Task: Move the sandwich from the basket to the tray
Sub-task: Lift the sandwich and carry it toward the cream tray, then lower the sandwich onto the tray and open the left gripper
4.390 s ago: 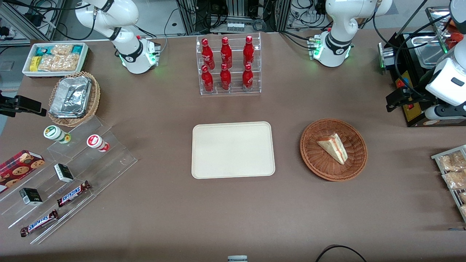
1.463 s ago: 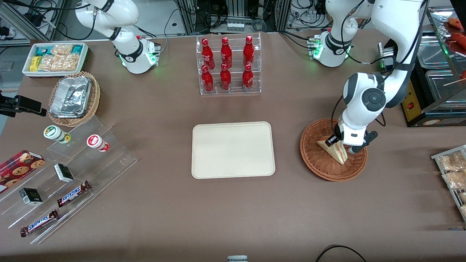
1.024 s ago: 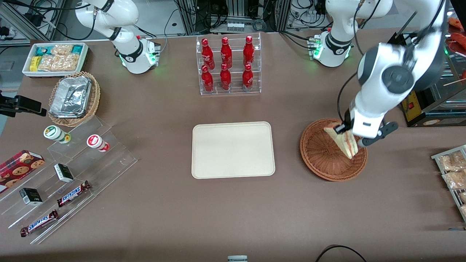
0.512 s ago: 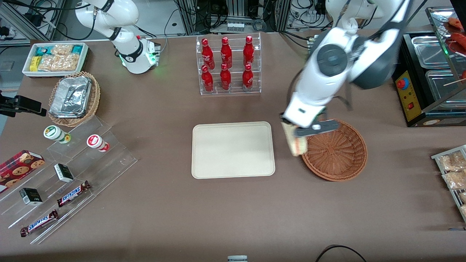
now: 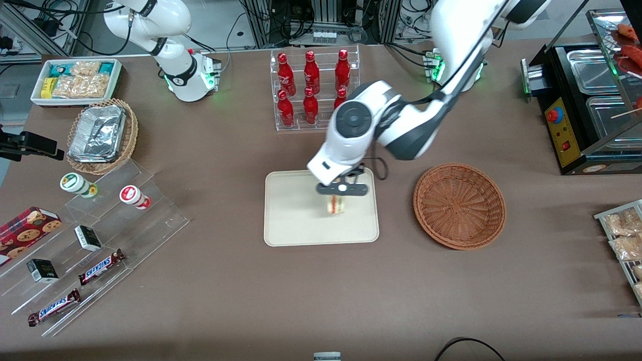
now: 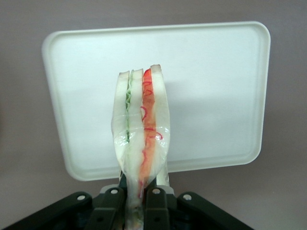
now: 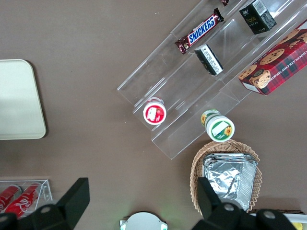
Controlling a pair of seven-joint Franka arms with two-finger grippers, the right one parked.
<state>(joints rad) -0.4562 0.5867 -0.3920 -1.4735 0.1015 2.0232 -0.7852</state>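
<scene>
My left gripper (image 5: pixel 337 194) hangs above the cream-beige tray (image 5: pixel 291 220), shut on the sandwich (image 5: pixel 335 205). In the left wrist view the sandwich (image 6: pixel 141 139) is a pale wedge with green and red filling lines, pinched between the two dark fingers (image 6: pixel 111 211) of the gripper (image 6: pixel 134 203) and pointing out over the tray (image 6: pixel 216 86). The sandwich hangs above the tray, apart from its surface. The reddish-brown woven basket (image 5: pixel 459 205) sits beside the tray toward the working arm's end, with nothing in it.
A clear rack of red bottles (image 5: pixel 313 90) stands farther from the front camera than the tray. Acrylic steps with snack bars (image 5: pixel 95 235), a foil-filled tan basket (image 5: pixel 103 135) and a white snack box (image 5: pixel 77 80) lie toward the parked arm's end. A metal food warmer (image 5: pixel 592 95) stands at the working arm's end.
The gripper closed on the sandwich in the basket, lifted it out, and carried it sideways to above the tray. The basket now holds nothing.
</scene>
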